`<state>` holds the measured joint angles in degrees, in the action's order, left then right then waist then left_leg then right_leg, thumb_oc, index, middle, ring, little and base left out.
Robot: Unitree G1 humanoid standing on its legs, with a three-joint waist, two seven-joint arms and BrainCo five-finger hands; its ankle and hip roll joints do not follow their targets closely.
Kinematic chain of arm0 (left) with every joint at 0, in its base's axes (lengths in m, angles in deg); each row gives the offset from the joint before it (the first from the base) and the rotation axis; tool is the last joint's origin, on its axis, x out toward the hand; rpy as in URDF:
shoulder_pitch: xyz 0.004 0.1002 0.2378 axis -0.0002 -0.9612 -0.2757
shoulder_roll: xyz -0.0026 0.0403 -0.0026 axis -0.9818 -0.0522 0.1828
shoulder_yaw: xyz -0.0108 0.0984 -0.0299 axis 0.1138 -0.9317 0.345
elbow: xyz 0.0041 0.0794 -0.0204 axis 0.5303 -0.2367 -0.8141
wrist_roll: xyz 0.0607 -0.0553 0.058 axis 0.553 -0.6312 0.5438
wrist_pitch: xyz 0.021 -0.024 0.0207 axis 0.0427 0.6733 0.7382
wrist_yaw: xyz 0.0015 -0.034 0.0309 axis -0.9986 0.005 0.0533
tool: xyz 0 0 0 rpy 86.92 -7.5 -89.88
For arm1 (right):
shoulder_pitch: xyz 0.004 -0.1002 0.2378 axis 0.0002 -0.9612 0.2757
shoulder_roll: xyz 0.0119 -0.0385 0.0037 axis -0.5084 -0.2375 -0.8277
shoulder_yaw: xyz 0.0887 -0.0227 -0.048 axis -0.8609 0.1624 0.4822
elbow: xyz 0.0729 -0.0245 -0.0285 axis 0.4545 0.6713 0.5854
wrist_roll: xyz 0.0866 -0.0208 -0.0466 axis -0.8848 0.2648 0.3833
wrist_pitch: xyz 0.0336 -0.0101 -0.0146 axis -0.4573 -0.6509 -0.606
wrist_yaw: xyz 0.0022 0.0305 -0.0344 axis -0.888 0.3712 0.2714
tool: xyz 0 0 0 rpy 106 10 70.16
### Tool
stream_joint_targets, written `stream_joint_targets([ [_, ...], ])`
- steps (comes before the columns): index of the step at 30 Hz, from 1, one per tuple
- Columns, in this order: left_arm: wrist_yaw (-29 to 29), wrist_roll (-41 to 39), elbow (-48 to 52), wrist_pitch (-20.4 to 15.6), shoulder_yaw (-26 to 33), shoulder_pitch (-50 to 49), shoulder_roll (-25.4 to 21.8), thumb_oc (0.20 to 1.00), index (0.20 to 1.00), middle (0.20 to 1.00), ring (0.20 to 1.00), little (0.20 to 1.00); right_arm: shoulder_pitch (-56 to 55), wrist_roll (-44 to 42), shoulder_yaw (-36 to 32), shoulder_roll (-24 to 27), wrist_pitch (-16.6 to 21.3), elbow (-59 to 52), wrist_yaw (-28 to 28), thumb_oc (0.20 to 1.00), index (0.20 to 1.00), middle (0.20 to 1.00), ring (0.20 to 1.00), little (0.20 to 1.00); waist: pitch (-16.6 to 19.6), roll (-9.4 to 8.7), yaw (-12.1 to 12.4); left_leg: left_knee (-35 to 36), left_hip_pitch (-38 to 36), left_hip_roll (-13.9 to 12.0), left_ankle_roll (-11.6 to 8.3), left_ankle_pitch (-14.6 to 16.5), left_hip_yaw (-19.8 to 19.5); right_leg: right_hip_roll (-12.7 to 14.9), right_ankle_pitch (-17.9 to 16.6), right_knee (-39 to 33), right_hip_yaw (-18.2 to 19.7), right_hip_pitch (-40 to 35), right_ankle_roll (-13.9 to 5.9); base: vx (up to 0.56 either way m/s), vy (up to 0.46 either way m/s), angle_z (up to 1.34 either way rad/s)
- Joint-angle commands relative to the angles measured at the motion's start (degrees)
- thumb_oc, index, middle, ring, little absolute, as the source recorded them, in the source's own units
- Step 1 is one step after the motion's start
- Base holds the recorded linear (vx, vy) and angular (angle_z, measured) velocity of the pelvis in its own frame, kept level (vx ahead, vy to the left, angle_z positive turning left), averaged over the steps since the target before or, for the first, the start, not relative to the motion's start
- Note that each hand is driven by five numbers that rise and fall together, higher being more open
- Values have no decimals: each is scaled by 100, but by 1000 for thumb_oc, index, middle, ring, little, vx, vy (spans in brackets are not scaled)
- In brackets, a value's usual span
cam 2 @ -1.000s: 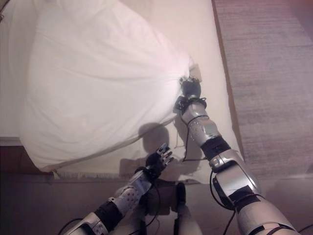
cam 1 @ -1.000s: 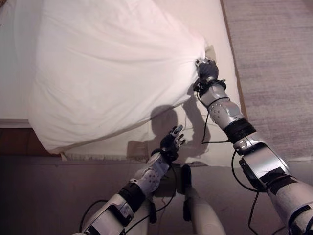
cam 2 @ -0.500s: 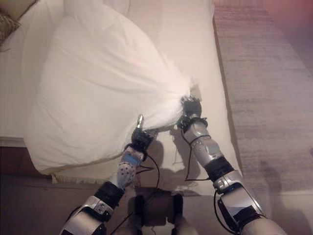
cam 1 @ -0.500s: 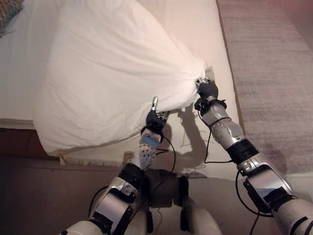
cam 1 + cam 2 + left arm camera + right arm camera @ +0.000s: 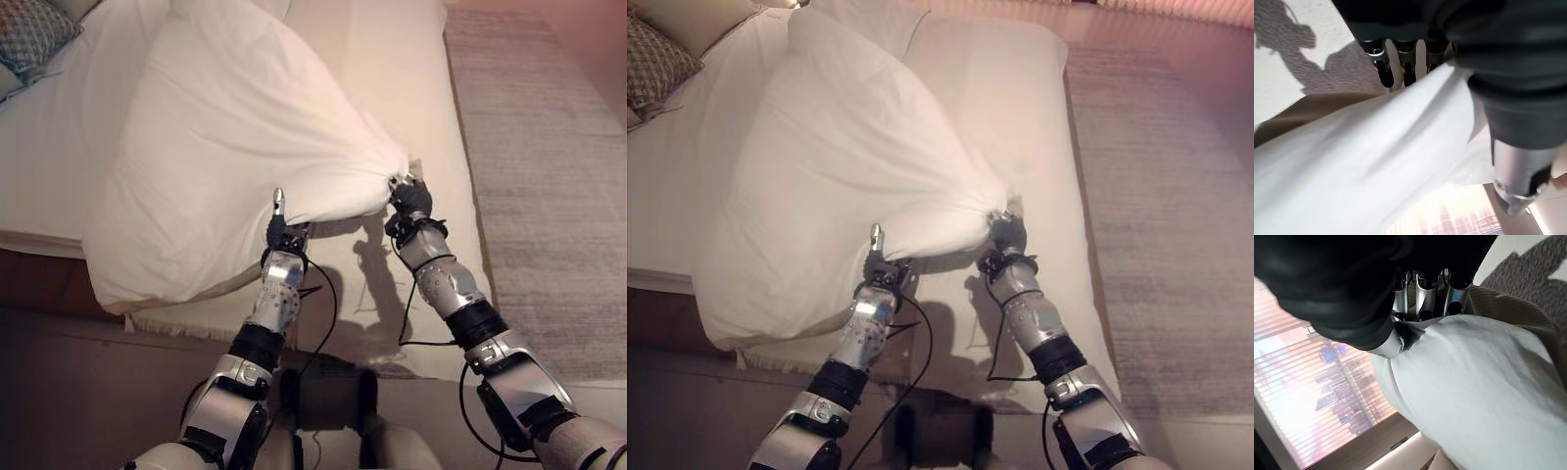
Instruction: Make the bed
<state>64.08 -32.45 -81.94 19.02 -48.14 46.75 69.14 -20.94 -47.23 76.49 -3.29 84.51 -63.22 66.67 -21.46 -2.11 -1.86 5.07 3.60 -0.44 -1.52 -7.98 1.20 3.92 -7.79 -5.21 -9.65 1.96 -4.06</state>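
I see a plain white duvet [image 5: 225, 127] lying on a cream sheet [image 5: 392, 59]. At far left sits a cushion [image 5: 29, 34] in a grey-green diamond pattern. The rug [image 5: 549, 176] on the right is grey-brown with fine stripes. The bed base [image 5: 39, 284] at near left is dark reddish brown. Both hands [image 5: 409, 199] [image 5: 281, 238] are dark with silver fingers.
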Motion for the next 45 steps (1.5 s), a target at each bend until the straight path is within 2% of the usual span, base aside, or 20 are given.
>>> stream_joint_targets([
  [1, 72, 609, -713, -536, 571, -442, -265, 1000, 1000, 1000, 1000, 1000, -827, 149, -863, 183, 777, -71, 216, 200, 200, 200, 200, 200, 1714, -154, 4, -7, -246, 95, -223, 644, 236, 110, 357, 280, 51, 115, -351, 45, -14, 6],
  [3, 75, 706, -872, -457, 650, -459, -324, 1000, 1000, 1000, 1000, 1000, -921, 150, -923, 183, 818, -101, 233, 200, 200, 200, 200, 200, 1777, -167, -11, -7, -276, 85, -233, 659, 231, 104, 359, 245, 49, 65, -349, 47, -18, 2],
  [4, 23, 751, -877, -417, 671, -493, -342, 890, 890, 890, 890, 890, -984, 155, -960, 172, 826, -127, 213, 200, 200, 200, 200, 200, 1800, -171, -23, -7, -291, 80, -233, 667, 232, 100, 360, 235, 44, 53, -352, 41, -13, 0],
  [5, -38, 877, -945, -285, 657, -548, -407, 533, 533, 533, 533, 533, -1068, 142, -974, 164, 860, -157, 180, 200, 200, 200, 200, 200, 1830, -171, -30, -7, -306, 76, -239, 672, 241, 97, 360, 226, 35, 32, -350, 0, 0, 0],
  [6, -46, 880, -951, -277, 658, -553, -412, 445, 445, 445, 445, 445, -1081, 141, -973, 159, 863, -161, 176, 200, 200, 200, 200, 200, 1837, -175, -30, -7, -309, 76, -239, 674, 241, 97, 360, 223, 35, 28, -350, 0, 0, 0],
  [7, -108, 932, -926, -252, 659, -609, -463, 200, 200, 200, 200, 200, -1162, 115, -1006, 149, 879, -195, 134, 200, 200, 200, 200, 200, 1863, -173, -36, -7, -317, 76, -241, 678, 245, 96, 363, 214, 32, 12, -348, 0, 0, 0],
  [17, -903, 1790, -336, 218, 573, -1265, -1097, 200, 200, 200, 200, 200, -2155, -203, -1106, -199, 831, -255, -474, 200, 200, 200, 200, 200, 2096, -44, 12, -7, -606, 38, -202, 794, 213, 38, 547, 308, 97, -242, -294, 30, -15, 0],
  [25, -1172, 1650, 271, 120, 536, -1593, -813, 200, 200, 200, 200, 200, -2599, -209, -1287, -324, 727, -107, -595, 200, 200, 200, 200, 200, 1905, 95, 102, -93, -510, 160, -158, 615, -289, 159, 725, 638, -144, -276, -212, -43, 45, 30],
  [28, -1173, 1703, 497, 12, 584, -1699, -863, 200, 200, 200, 200, 200, -2618, -211, -1267, -397, 720, 0, -601, 200, 200, 200, 200, 200, 1852, -27, 123, -564, -403, -80, -219, 863, -456, 304, 653, 586, -228, -337, -262, -45, 157, 63],
  [29, -1145, 1672, 620, -134, 658, -1769, -881, 200, 200, 200, 200, 200, -2590, -263, -1198, -400, 662, 106, -640, 200, 200, 200, 200, 200, 1785, -92, 179, -778, -431, -450, -272, 951, -602, 545, 613, 647, -129, -289, -396, -50, 360, 42],
  [32, -1084, 1680, 722, -293, 826, -1878, -917, 200, 200, 200, 200, 200, -2551, -369, -1082, -395, 585, 243, -720, 200, 200, 200, 200, 200, 1800, -8, 240, -971, -452, -984, -415, 965, -868, 860, 690, 958, 125, -34, -575, -47, 531, 16],
  [35, -1072, 1743, 836, -336, 766, -1909, -962, 200, 200, 200, 200, 200, -2563, -431, -995, -425, 554, 189, -751, 200, 200, 200, 200, 200, 1802, 28, 322, -1258, -383, -861, -489, 1257, -1195, 1152, 308, 1014, 329, 135, -716, -51, 496, -20],
  [36, -1128, 1719, 845, -316, 763, -1942, -950, 200, 200, 200, 200, 200, -2616, -413, -972, -405, 448, 164, -807, 200, 200, 200, 200, 200, 1792, 20, 284, -1265, -387, -678, -423, 1462, -1119, 1392, -110, 944, 387, 161, -778, -168, 659, -42],
  [37, -1160, 1821, 889, -349, 658, -2019, -979, 200, 200, 200, 200, 200, -2694, -340, -948, -448, 413, 148, -795, 200, 200, 200, 200, 200, 1685, -124, 329, -1545, -323, -326, -297, 1745, -729, 1831, -1115, 619, 226, 289, -830, -329, 875, -37],
  [38, -1126, 1892, 907, -339, 636, -2015, -1015, 200, 200, 200, 200, 200, -2608, -300, -864, -502, 445, 180, -781, 200, 200, 200, 200, 200, 1572, -147, 425, -1624, -173, -186, -237, 1709, -447, 1947, -1260, 513, -59, 516, -806, -423, 929, -44],
  [39, -1099, 1918, 909, -322, 644, -2038, -1022, 200, 200, 200, 200, 200, -2542, -287, -810, -572, 450, 261, -770, 200, 200, 200, 200, 200, 1509, -79, 530, -1533, -159, -184, -223, 1644, -232, 1931, -1079, 519, -507, 585, -788, -289, 465, -116],
  [40, -1098, 1919, 909, -321, 644, -2034, -1026, 200, 200, 200, 200, 200, -2536, -288, -812, -575, 451, 263, -771, 200, 200, 200, 200, 200, 1517, -104, 517, -1513, -143, -154, -216, 1613, -239, 1962, -1090, 516, -509, 603, -791, -386, 727, -131],
  [41, -1111, 1990, 914, -298, 704, -2115, -1042, 200, 200, 200, 200, 200, -2377, -272, -642, -670, 441, 540, -805, 200, 200, 200, 200, 200, 1496, 14, 734, -1215, -98, -7, -108, 1369, -17, 1822, -511, 1233, -1097, 498, -666, -351, 685, -135],
  [43, -1118, 1999, 945, -297, 719, -2115, -1049, 200, 200, 200, 200, 200, -2365, -294, -616, -751, 440, 633, -869, 200, 200, 200, 200, 200, 1512, 45, 768, -991, -120, 32, -34, 1193, 71, 1617, -50, 1832, -1130, 432, -576, -293, 574, -58],
  [45, -1142, 2174, 1099, -192, 717, -2188, -1119, 200, 200, 200, 200, 200, -2424, -301, -509, -859, 432, 667, -962, 200, 200, 200, 200, 200, 1618, -31, 873, -657, -96, 292, 93, 927, 241, 983, 700, 2800, -1419, -12, -454, -254, 449, 25],
])
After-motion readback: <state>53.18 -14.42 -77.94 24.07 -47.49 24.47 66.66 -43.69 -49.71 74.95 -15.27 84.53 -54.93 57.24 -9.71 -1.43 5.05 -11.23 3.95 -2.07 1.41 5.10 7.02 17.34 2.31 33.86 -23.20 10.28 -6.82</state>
